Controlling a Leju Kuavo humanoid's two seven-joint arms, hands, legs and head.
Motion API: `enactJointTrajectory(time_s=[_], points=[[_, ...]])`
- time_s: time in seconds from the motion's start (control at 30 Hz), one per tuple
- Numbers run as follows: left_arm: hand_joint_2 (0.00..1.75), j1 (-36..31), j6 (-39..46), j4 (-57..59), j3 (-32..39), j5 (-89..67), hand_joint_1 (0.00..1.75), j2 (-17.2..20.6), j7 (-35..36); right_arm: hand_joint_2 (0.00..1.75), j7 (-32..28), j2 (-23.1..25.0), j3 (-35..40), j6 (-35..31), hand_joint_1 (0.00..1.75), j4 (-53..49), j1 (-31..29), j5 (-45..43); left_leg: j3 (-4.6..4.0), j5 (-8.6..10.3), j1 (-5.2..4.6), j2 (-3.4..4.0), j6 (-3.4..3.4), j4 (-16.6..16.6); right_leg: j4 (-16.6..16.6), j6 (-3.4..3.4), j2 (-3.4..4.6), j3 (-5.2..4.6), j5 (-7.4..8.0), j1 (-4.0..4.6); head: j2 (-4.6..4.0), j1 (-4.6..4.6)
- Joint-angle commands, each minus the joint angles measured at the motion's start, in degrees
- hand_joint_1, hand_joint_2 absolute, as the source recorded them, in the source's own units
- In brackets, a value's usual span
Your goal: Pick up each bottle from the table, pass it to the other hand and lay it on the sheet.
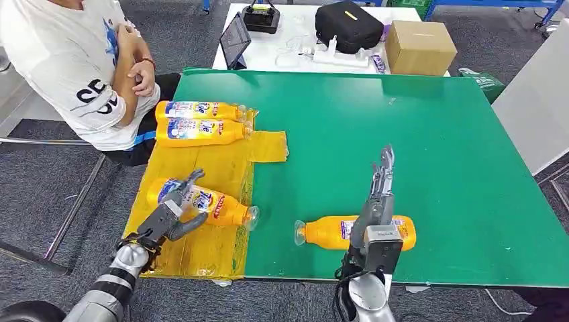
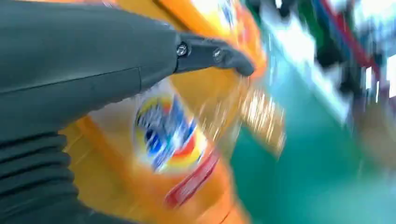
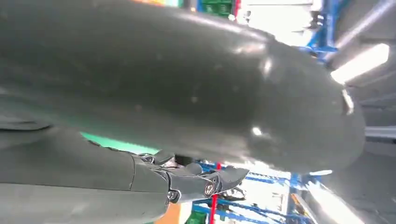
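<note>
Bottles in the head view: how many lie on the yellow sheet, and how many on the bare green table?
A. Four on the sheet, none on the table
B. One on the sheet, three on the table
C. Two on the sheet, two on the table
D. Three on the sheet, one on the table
D: two bottles lie at the sheet's far end, a third by the left robot hand, and one on the table.

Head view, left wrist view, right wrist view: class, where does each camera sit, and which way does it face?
Head view: high on the body, looking down at the green table; both arms show.
Left wrist view: behind the left hand, facing a blurred bottle.
Right wrist view: behind the right hand, facing its fingers.
Shared: head and left wrist views both show that bottle.
</note>
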Motion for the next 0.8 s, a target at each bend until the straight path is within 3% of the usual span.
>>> enactJointTrajectory(time_s=[0.03, 0.07, 0.1, 0.13, 0.23, 0.5, 0.57, 0.67, 0.8], points=[[1.75, 0.6, 18.8, -13.7, 14.2, 3.1, 0.00, -9.4, -1.0, 0.00, 5.5, -1.5, 2.9, 1.8, 0.00, 10.7, -2.7, 7.7, -0.02, -0.06, 0.11, 0.06, -0.02, 0.1, 0.0, -0.07, -0.03, 0.02, 0.00, 0.12, 0.00, 0.02], [1.75, 0.7, 18.9, -13.4, 14.3, 3.3, 0.00, -9.3, -1.0, 0.00, 5.5, -1.5, 2.8, 1.8, 0.00, 10.5, -2.7, 7.7, -0.03, -0.03, 0.06, 0.08, -0.02, 0.0, -0.1, -0.05, 0.02, 0.00, 0.01, 0.08, 0.00, 0.04], [1.75, 0.7, 24.7, -14.3, 15.2, 2.1, 0.00, -9.8, -4.7, 0.00, 9.1, -3.3, 4.5, 3.6, 0.00, 11.7, -3.4, 11.5, 0.01, -0.03, 0.02, 0.11, -0.02, 0.0, -0.1, -0.05, 0.06, 0.01, 0.01, 0.03, 0.00, 0.02], [1.75, 1.2, 30.8, -15.8, 14.0, -0.1, 0.00, -9.3, -4.7, 1.75, 12.0, -4.7, 5.6, 5.3, 0.00, 12.9, -4.1, 14.6, 0.12, -0.08, 0.06, 0.17, -0.04, 0.0, -0.1, -0.09, 0.09, 0.10, -0.02, 0.07, 0.00, -0.04], [1.75, 3.6, 36.4, -23.6, 11.3, -1.9, 0.00, -9.1, -4.7, 1.75, 16.7, -9.1, 7.1, 6.8, 0.00, 15.5, -6.7, 23.4, 0.03, -0.08, 0.11, 0.14, -0.02, 0.0, -0.1, -0.06, 0.07, 0.07, 0.00, 0.13, 0.00, 0.00], [1.75, 4.7, 36.4, -26.3, 11.2, -3.6, 0.00, -9.9, -4.7, 1.75, 18.2, -10.4, 6.7, 7.7, 0.00, 14.6, -7.3, 24.5, 0.00, -0.10, 0.09, 0.14, -0.02, 0.0, -0.1, -0.06, 0.11, 0.04, -0.02, 0.10, 0.00, 0.00], [1.75, 6.7, 36.4, -29.8, 10.5, -5.7, 0.00, -10.6, -4.7, 1.75, 21.5, -13.7, 7.1, 10.0, 0.00, 13.6, -8.7, 26.9, -0.11, -0.07, 0.07, 0.12, -0.03, 0.0, 0.0, -0.05, 0.05, -0.07, -0.02, 0.08, 0.00, 0.00], [1.75, 10.3, 32.8, -28.3, 6.4, -1.7, 0.00, -10.3, -4.5, 1.75, 28.2, -23.1, 6.4, 19.8, 0.00, 10.2, -10.1, 27.8, -0.10, -0.06, 0.01, 0.06, 0.01, 0.0, -0.1, -0.01, 0.00, -0.04, -0.02, 0.03, 0.00, -0.02], [1.75, 13.0, 27.7, -25.6, 4.7, -1.3, 0.00, -11.4, -3.7, 1.75, 29.9, -29.9, 4.5, 25.2, 0.00, 7.4, -9.6, 27.8, -0.12, -0.04, -0.07, -0.09, 0.05, 0.0, -0.1, 0.03, -0.13, -0.06, -0.04, -0.04, 0.00, 0.00]])
